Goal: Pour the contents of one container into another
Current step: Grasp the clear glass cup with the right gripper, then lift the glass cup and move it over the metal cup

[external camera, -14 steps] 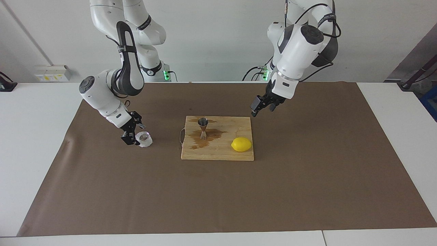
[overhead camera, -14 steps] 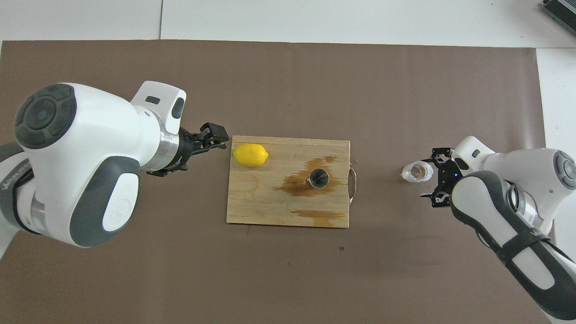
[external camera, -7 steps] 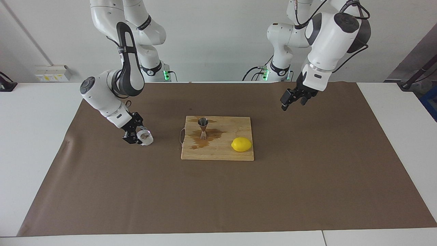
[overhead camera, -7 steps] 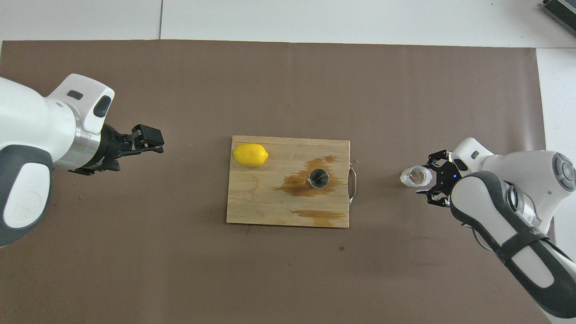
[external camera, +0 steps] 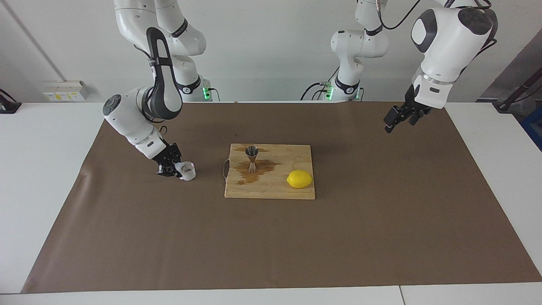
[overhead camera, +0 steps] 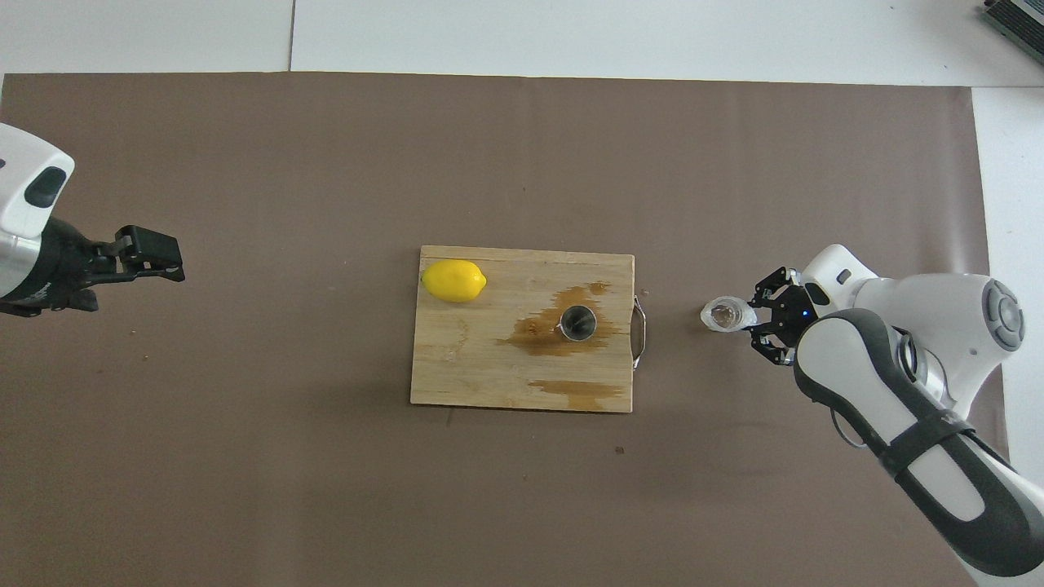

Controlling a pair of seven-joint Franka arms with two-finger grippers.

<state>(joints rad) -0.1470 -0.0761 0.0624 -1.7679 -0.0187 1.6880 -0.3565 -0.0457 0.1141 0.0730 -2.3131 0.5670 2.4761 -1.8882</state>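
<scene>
Beside the cutting board (external camera: pixel 271 192), right end effector (external camera: pixel 177 168) pinches the cup (external camera: pixel 186 171); left end effector's (external camera: pixel 393 120) wide open.

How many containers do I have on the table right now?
2. The steel jigger stands on the cutting board; the plastic cup is in the right gripper, toward the right arm's end.

I see the cutting board (external camera: pixel 271 186) mid-desk (external camera: pixel 42 178), carrying the jigger (external camera: pixel 252 159) toward the right arm's end and the lemon (external camera: pixel 299 179) toward the left arm's end. The cup (external camera: pixel 186 171) sits beside the board, at the right claw (external camera: pixel 171 167).
</scene>
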